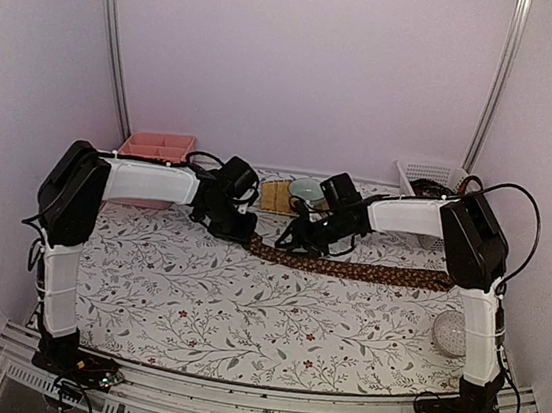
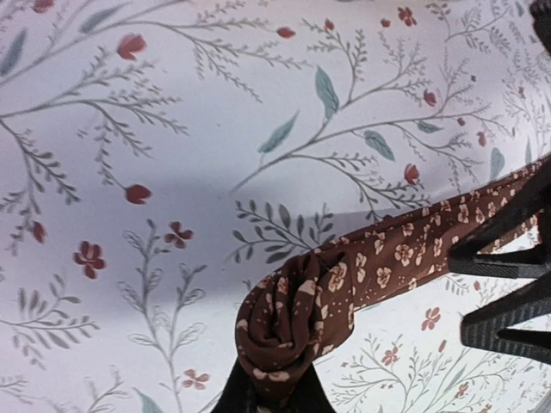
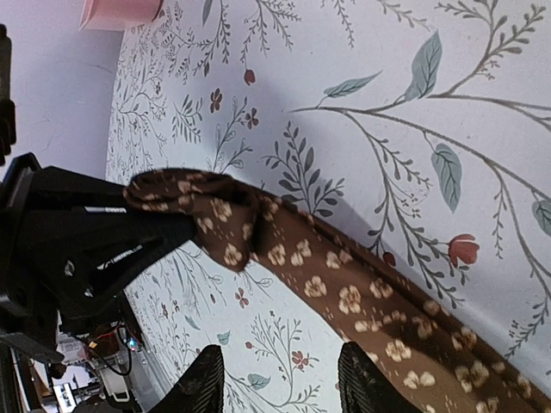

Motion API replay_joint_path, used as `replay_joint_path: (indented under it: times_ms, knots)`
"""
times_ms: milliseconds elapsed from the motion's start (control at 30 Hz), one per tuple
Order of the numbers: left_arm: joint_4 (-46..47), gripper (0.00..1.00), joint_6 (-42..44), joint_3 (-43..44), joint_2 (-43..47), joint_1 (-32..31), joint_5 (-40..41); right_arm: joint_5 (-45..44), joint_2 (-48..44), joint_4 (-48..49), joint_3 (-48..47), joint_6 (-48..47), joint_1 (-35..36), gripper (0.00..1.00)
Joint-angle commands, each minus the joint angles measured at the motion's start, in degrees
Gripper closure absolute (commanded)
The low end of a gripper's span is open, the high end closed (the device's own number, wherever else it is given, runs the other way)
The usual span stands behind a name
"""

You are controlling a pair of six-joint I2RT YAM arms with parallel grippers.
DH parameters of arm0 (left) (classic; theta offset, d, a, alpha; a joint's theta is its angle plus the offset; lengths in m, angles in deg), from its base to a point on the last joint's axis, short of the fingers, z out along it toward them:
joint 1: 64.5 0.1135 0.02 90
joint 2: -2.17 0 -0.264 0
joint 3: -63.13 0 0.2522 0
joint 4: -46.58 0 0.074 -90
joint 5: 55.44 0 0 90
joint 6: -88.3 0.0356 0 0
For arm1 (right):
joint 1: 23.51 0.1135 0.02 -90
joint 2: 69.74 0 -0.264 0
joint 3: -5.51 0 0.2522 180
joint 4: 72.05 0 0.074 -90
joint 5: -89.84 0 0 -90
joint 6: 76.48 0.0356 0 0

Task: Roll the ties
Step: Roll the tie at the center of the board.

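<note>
A brown tie (image 1: 359,270) with a light flower pattern lies stretched across the table from the middle to the right. Its left end is wound into a small roll (image 2: 288,323). My left gripper (image 2: 271,387) is shut on that roll; only the finger bases show under the fabric. In the right wrist view the roll (image 3: 194,206) sits in the left gripper's black fingers. My right gripper (image 3: 280,379) is open, its fingers (image 3: 207,383) hovering just above the flat tie (image 3: 370,301), a short way from the roll. In the top view both grippers meet near the tie's left end (image 1: 256,244).
A pink compartment tray (image 1: 158,145) stands at the back left and a white basket (image 1: 429,175) at the back right. A yellowish woven mat (image 1: 277,197) and a pale round dish (image 1: 306,188) lie behind the grippers. A speckled ball (image 1: 450,332) sits near the right arm.
</note>
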Motion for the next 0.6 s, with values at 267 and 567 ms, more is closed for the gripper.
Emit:
replay_joint_path:
  times_ms: [267,567]
  knots:
    - [-23.0,1.00,9.2,14.5,-8.3,-1.2,18.1,-8.6,-11.0,-3.8,5.4,-5.7,-3.9,0.51]
    - [-32.1,1.00,10.3,26.2,-15.4,-2.8,27.3,-12.3,-9.1,-6.8,5.3,-7.6,-4.1,0.48]
